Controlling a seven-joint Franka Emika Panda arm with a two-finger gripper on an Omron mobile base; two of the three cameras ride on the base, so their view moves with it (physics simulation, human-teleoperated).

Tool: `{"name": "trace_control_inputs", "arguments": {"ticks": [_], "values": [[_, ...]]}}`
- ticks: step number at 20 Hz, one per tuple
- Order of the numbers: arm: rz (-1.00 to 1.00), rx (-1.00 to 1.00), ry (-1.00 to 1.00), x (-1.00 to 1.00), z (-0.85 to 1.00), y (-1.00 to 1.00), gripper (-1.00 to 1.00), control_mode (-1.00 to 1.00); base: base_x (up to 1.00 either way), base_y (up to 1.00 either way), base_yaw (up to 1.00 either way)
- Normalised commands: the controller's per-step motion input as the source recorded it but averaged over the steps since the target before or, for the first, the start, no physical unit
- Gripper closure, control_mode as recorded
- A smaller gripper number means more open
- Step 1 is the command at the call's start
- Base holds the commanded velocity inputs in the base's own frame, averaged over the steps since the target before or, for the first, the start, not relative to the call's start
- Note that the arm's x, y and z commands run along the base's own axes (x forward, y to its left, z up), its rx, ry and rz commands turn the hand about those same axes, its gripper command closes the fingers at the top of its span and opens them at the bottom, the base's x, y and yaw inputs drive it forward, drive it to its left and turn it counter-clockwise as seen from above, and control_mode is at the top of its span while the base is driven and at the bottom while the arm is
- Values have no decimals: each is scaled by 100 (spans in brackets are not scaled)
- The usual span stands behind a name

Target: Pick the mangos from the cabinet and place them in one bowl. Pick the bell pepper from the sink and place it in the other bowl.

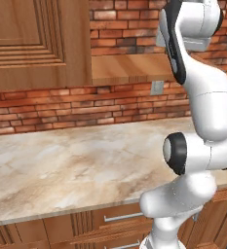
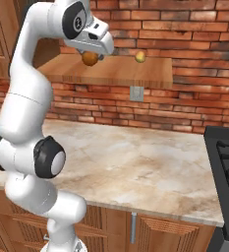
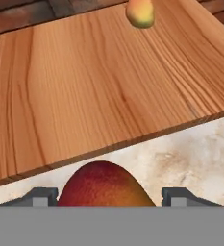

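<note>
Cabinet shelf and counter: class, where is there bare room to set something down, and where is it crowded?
The marble counter lies bare from the brick wall to the cooktop. The shelf board is bare between its front edge and the far mango. It is crowded at that edge, where the gripper flanks the near mango.

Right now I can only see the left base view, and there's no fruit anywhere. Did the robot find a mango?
Observer: Yes. In the hand view, a red-orange mango sits between the gripper tips.
Operator: Is it squeezing it?
Observer: I cannot tell; the tips flank it closely on both sides.
Operator: Are there more mangos?
Observer: A second mango, more yellow, lies on the shelf board, off to one side of the hand.
</note>
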Motion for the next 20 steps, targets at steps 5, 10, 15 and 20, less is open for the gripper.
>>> {"name": "trace_control_inputs", "arguments": {"ticks": [5, 10, 15, 20], "values": [[3, -2, 2, -100, -24, 57, 100, -100, 0, 0, 0], [2, 0, 1, -100, -40, 27, 100, -100, 0, 0, 0], [0, 0, 3, -99, -48, 16, 100, -100, 0, 0, 0], [0, 1, 2, -36, -27, 3, 100, -100, 0, 0, 0]]}}
